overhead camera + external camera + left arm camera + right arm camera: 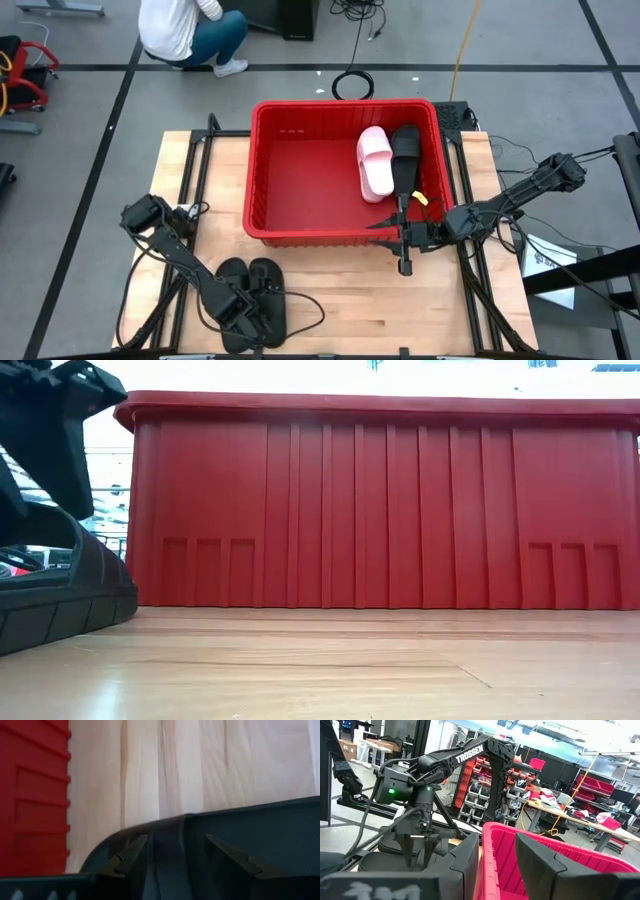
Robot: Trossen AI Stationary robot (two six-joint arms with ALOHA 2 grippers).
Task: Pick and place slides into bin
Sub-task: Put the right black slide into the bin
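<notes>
Bin (300, 170) left half bare, two slides (390, 160) crowd its right side, black pair (250, 285) blocks near table edge.

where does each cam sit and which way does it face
High: overhead, straight down; both arms, red bin, black slides.
Low: tabletop level, facing the bin's ribbed wall; left gripper above a slide.
Left wrist: looks past its fingertips onto a slide.
Right wrist: over the bin rim toward the left arm.
All share the bin.
</notes>
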